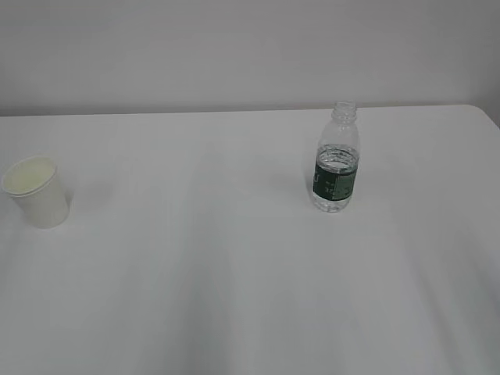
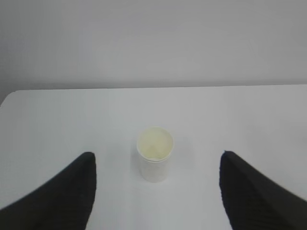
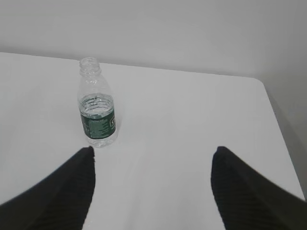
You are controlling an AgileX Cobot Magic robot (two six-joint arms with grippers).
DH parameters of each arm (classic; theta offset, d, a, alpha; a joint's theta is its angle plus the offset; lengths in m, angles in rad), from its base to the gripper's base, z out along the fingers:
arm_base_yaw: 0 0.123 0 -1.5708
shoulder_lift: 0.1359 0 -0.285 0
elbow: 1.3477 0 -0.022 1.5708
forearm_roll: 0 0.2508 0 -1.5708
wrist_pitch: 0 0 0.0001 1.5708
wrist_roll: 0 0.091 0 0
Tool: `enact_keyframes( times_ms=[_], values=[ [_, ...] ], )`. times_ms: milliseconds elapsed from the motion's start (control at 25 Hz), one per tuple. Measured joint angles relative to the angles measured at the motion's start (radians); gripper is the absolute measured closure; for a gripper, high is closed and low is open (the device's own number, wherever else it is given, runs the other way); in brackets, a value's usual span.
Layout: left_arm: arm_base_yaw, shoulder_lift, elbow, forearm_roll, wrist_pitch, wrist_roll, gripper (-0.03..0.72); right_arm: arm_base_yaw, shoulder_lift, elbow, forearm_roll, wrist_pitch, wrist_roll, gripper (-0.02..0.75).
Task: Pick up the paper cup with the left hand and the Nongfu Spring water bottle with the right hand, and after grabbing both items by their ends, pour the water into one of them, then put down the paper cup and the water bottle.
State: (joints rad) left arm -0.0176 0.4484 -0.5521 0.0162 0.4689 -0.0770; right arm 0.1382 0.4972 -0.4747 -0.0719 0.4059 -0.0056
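The cup (image 2: 154,160) stands upright at 12 o'clock from the left gripper (image 2: 156,191), whose jaws are spread wide and empty. The bottle (image 3: 97,105), uncapped and part-filled with water (image 3: 97,103), stands at 10 o'clock from the right gripper (image 3: 152,187), also spread and empty. Bare table (image 1: 234,273) surrounds both.

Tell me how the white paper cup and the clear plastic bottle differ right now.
The small white tapered paper cup is opaque and shorter; the clear plastic water bottle with the dark green label is see-through and taller. The cup has a wide open mouth with a pale cream inside; the bottle narrows to a thin uncapped threaded neck. The bottle holds water; none shows in the cup. Both stand upright on the white table, untouched.
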Motion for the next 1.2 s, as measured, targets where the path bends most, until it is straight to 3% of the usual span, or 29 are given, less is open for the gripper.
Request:
enact_keyframes(
  times_ms=[600, 840, 1200],
  values=[
    [0.000, 0.155, 0.000, -0.028, -0.021, 0.000, 0.112, 0.008, 0.122, 0.000, 0.119, -0.063, -0.154, 0.164],
    [0.000, 0.204, 0.000, -0.028, -0.048, 0.001, 0.118, 0.065, 0.192, 0.000, 0.128, -0.109, -0.180, 0.164],
    [0.000, 0.216, 0.084, -0.016, -0.123, 0.002, 0.134, 0.067, 0.280, 0.000, 0.128, -0.187, -0.184, 0.165]
  ],
)
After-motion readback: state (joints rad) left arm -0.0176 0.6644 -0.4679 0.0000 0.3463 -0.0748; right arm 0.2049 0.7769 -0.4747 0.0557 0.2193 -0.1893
